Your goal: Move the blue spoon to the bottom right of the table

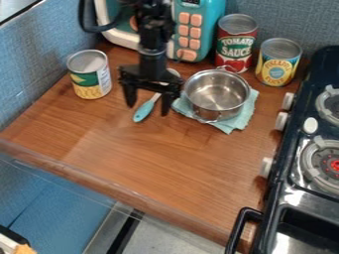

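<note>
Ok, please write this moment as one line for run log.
gripper: over blue spoon, jaws open | spoon: on table, near metal pot | move: not yet done

Bright overall, pale sheen across wooden tabletop (159, 163)

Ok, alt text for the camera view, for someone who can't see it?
Open black gripper hangs over a blue-handled spoon on a brown wooden table. Right of it, a shiny metal pot sits on a pale blue cloth; a black toy stove stands far right, a yellow-and-green can left.
</note>
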Robot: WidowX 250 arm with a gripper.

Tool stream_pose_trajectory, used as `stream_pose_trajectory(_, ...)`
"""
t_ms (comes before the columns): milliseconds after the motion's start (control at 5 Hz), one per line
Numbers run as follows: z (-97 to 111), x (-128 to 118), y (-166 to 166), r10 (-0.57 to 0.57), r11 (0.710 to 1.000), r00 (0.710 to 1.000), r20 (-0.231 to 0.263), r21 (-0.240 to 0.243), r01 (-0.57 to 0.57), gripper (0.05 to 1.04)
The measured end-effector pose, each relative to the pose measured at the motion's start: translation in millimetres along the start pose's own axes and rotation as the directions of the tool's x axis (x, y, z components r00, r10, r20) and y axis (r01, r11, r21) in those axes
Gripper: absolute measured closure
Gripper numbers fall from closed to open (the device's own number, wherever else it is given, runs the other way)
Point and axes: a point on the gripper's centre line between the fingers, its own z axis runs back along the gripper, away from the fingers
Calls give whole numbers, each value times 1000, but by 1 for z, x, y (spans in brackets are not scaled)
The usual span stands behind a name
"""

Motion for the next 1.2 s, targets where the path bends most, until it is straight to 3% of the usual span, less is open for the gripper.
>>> stream_pose_trajectory(200, -3, -4, 3, 9, 1000, 1000, -13, -22, -10, 83)
stream_pose_trajectory(400, -6, -6, 7, 21, 999, 1000, -19, -38, -21, 159)
stream_pose_trajectory(800, -12, -10, 9, 33, 999, 999, -27, -38, -34, 723)
stream_pose_trajectory(1000, -11, -14, 5, 39, 997, 999, -29, -58, -40, 757)
stream_pose_trajectory(1200, 7, -26, -2, 60, 993, 998, -31, -102, -63, 757)
